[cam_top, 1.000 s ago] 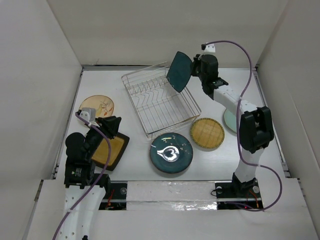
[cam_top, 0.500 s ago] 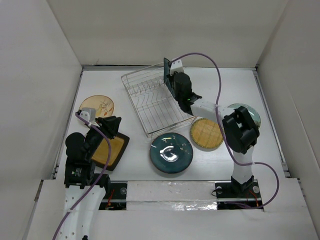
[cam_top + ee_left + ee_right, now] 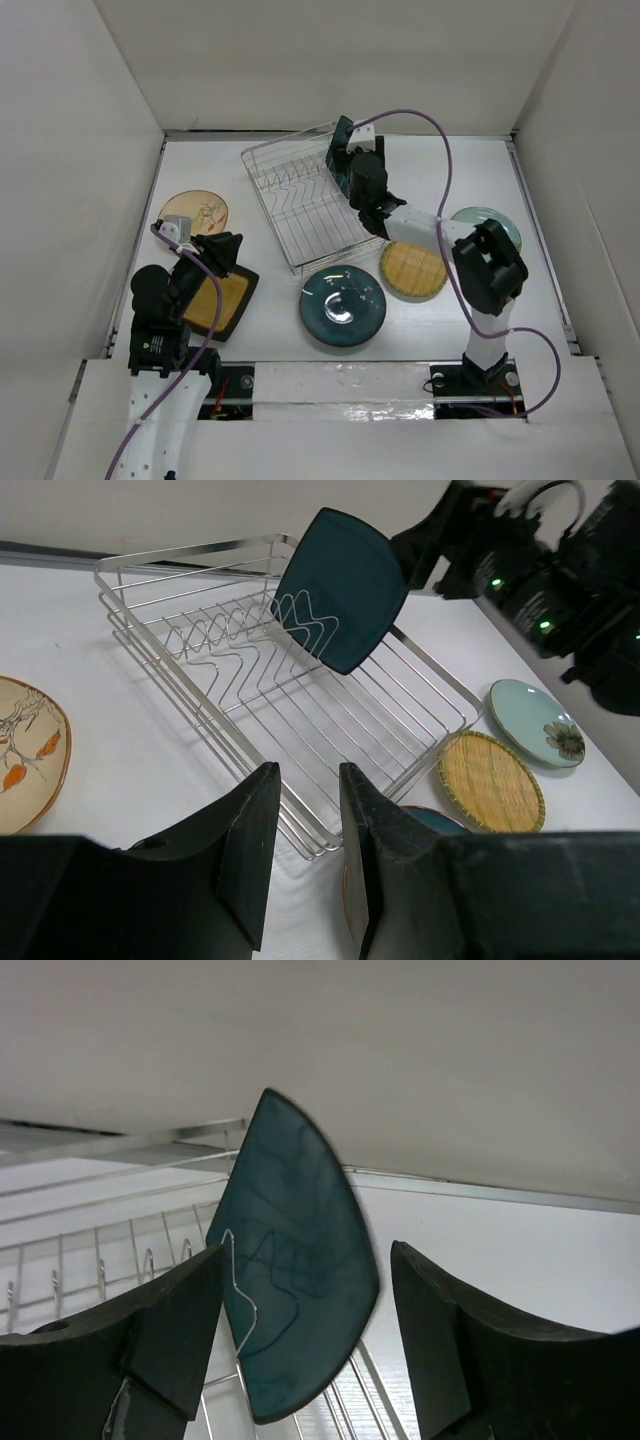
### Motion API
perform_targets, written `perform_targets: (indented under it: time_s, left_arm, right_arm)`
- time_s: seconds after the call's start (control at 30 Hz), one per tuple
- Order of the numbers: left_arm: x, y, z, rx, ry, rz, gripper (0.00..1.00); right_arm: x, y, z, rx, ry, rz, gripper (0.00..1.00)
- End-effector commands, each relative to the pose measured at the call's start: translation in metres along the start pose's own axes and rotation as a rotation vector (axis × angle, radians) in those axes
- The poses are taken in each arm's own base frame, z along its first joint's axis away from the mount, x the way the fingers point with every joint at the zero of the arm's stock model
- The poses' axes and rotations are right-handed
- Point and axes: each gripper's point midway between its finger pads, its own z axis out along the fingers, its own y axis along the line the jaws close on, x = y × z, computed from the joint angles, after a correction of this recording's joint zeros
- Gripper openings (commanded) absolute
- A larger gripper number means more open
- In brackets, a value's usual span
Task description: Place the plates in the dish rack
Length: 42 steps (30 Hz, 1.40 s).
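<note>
When drawing clear, hold the right gripper wide apart, as pictured, flanking the dark teal squarish plate and apparently gripping nothing; pull straight back, brushing neither rim nor wire. Slotted on edge among the dividers at the dish rack's far right end, long axis upward and tipped slightly, broad face turned left. Left gripper: barely parted, empty, near left.

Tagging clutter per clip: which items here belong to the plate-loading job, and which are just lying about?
Job: dish rack, dark teal squarish plate, glossy teal plate, yellow woven plate, pale green plate, tan plate, mustard plate.
Lying about: nothing.
</note>
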Motion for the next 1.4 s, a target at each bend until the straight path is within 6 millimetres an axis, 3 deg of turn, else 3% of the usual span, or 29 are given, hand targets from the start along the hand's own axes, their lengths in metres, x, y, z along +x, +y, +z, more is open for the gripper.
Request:
perform_targets:
  time_s: [0.0,0.03,0.1,0.13,0.23,0.33,0.4,0.53,0.6,0.63,0.7,0.77,0.93,0.97,1.07,1.37]
  left_arm:
    - [-0.013,-0.009,-0.001,0.034,-0.039,0.020,0.28]
    - [-0.012,-0.008,0.000,0.033,-0.036,0.019,0.27]
    - [-0.014,-0.009,-0.001,0.034,-0.043,0.022,0.27]
    - [-0.015,-0.009,-0.002,0.034,-0.045,0.024,0.27]
    - [-0.015,-0.010,-0.002,0.035,-0.047,0.023,0.25]
    - [-0.016,-0.012,-0.003,0.043,-0.047,0.028,0.12]
    - [-0.017,-0.011,-0.003,0.038,-0.051,0.028,0.00]
    - [-0.017,-0.007,-0.003,0.018,-0.059,0.024,0.00]
    - [-0.018,-0.008,-0.003,0.019,-0.060,0.025,0.00]
    - [-0.018,-0.008,-0.004,0.019,-0.061,0.025,0.00]
    - [-0.018,-0.008,-0.004,0.022,-0.061,0.026,0.04]
    - [-0.017,-0.009,-0.003,0.030,-0.055,0.025,0.10]
    - [-0.018,-0.011,-0.004,0.035,-0.060,0.027,0.21]
    - [-0.018,-0.011,-0.004,0.036,-0.062,0.028,0.21]
    - [-0.019,-0.012,-0.005,0.040,-0.064,0.030,0.22]
    - [-0.019,-0.012,-0.005,0.043,-0.064,0.030,0.22]
  right_arm:
    - [-0.052,-0.023,-0.014,-0.018,-0.030,0.255,0.73]
    - [-0.070,-0.037,-0.023,-0.023,-0.048,0.307,0.73]
    - [-0.068,-0.035,-0.041,-0.085,-0.009,0.388,0.69]
    - [-0.067,-0.043,-0.061,-0.111,0.003,0.423,0.45]
    - [-0.040,-0.039,-0.108,-0.248,0.092,0.526,0.00]
    - [-0.007,-0.026,-0.153,-0.353,0.212,0.576,0.00]
    - [0.035,-0.029,-0.192,-0.370,0.350,0.590,0.00]
    - [0.100,-0.042,-0.257,-0.388,0.574,0.644,0.02]
    - [0.129,-0.053,-0.291,-0.371,0.704,0.645,0.18]
    - [0.135,-0.057,-0.298,-0.358,0.728,0.651,0.38]
    - [0.144,-0.058,-0.315,-0.382,0.790,0.657,0.59]
    - [0.149,-0.058,-0.324,-0.398,0.825,0.659,0.71]
    - [0.174,-0.038,-0.342,-0.474,0.954,0.670,0.73]
    - [0.185,-0.037,-0.345,-0.464,0.983,0.662,0.71]
    - [0.195,-0.031,-0.344,-0.462,0.990,0.689,0.66]
    - [0.208,-0.009,-0.342,-0.508,1.001,0.768,0.51]
